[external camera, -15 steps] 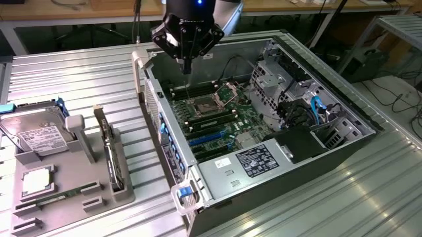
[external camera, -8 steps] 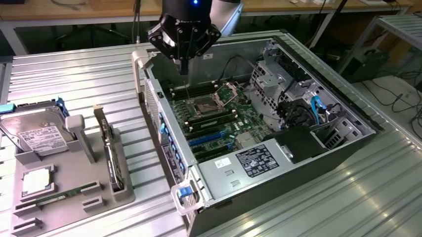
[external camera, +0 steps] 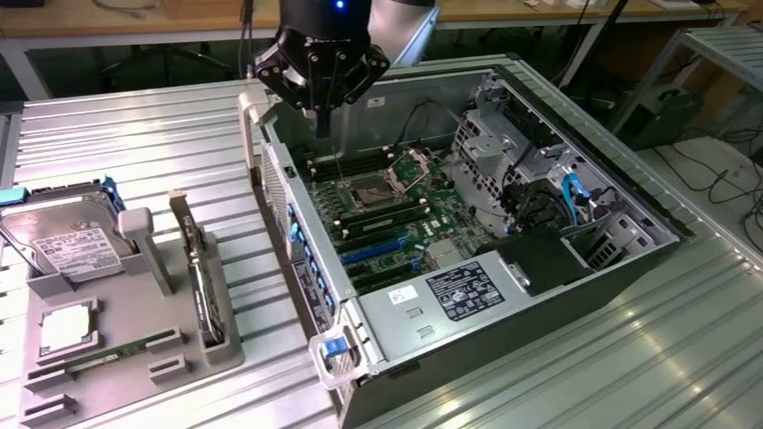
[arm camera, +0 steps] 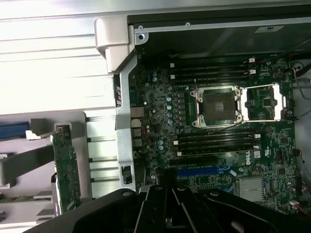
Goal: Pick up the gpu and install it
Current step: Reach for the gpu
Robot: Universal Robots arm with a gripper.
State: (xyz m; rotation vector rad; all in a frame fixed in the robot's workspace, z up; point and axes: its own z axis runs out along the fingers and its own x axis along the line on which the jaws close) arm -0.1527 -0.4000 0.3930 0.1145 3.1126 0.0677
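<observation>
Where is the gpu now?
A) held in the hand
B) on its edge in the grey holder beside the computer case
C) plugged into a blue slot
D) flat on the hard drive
B: the gpu stands on edge in the grey holder, apart from the shut hand above the computer case.

A ribbed metal table (external camera: 620, 357) fronts a wooden desk (external camera: 501, 11).
</observation>
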